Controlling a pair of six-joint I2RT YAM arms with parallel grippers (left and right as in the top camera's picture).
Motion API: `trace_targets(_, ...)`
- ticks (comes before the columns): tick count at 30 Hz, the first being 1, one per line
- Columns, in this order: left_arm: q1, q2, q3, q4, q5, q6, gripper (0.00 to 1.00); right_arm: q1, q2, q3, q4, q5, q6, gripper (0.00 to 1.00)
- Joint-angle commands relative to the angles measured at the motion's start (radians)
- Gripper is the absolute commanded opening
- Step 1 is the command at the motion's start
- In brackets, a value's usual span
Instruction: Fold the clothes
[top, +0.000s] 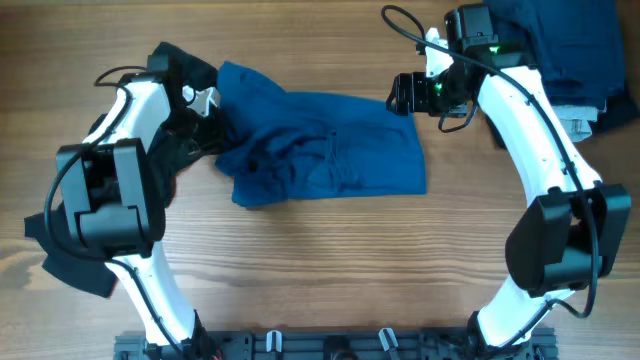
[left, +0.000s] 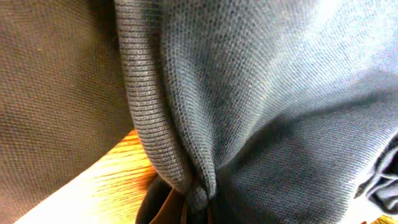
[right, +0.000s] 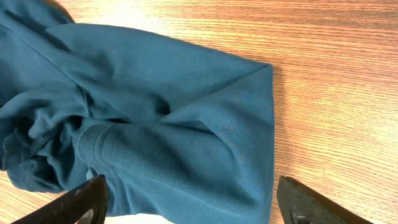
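Observation:
The royal-blue garment (top: 320, 145) lies wrinkled across the middle of the table. My left gripper (top: 205, 100) is at the middle of its left edge, shut on a pinched fold of the blue cloth (left: 199, 196). Over the garment's top right corner hovers my right gripper (top: 405, 95), open. In the right wrist view that blue corner (right: 205, 143) lies well ahead of the right fingertip, untouched. A black garment (top: 60, 250) lies under and beside the left arm and fills the left of the left wrist view (left: 56, 93).
A pile of navy clothes (top: 565, 40) with a pale grey piece (top: 580, 120) sits at the back right, behind the right arm. Bare wooden table (top: 330, 260) runs along the front between the two arm bases.

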Motion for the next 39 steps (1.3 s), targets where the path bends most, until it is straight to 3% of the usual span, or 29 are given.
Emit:
trace_targets(1, -0.006, -0.002, -0.008, 0.002, 0.093, -0.002, 0.04, 0.002, -0.019, 0.016, 0.005, 0.02, -0.011, 0.88)
trace_targets(4, -0.011, -0.055, -0.006, 0.005, 0.227, 0.05, 0.04, 0.002, -0.019, 0.016, 0.005, 0.02, -0.012, 0.88)
trace_targets(8, -0.098, -0.213, -0.005, 0.045, 0.217, 0.045, 0.04, 0.002, -0.021, 0.016, 0.006, 0.012, 0.02, 0.85)
trace_targets(12, -0.321, -0.237, -0.005, 0.163, 0.105, -0.014, 0.04, -0.005, -0.071, 0.056, -0.002, 0.013, 0.026, 0.83)
trace_targets(18, -0.623, -0.212, -0.005, 0.341, -0.109, -0.03, 0.04, -0.159, -0.254, 0.111, -0.029, 0.012, 0.028, 0.86)
trace_targets(24, -0.723, -0.104, -0.005, 0.413, -0.114, -0.03, 0.04, -0.306, -0.344, 0.111, -0.054, 0.008, 0.029, 0.88)
trace_targets(25, -0.736, -0.104, -0.005, 0.409, -0.115, -0.03, 0.2, -0.308, -0.344, 0.111, -0.056, 0.008, 0.03, 0.88)
trace_targets(26, -0.744, -0.108, -0.005, 0.41, -0.115, -0.031, 0.64, -0.308, -0.344, 0.111, -0.055, 0.002, 0.029, 0.88)
trace_targets(27, -0.746, -0.119, -0.005, 0.409, -0.116, -0.043, 1.0, -0.308, -0.344, 0.111, -0.052, -0.011, 0.029, 0.89)
trace_targets(34, -0.592, -0.416, 0.023, 0.317, -0.119, -0.163, 1.0, -0.288, -0.285, 0.102, -0.078, -0.118, 0.026, 0.88)
trace_targets(39, -0.396, -0.602, 0.023, 0.259, -0.123, -0.22, 1.0, -0.126, -0.154, 0.102, -0.1, -0.099, 0.018, 0.83)
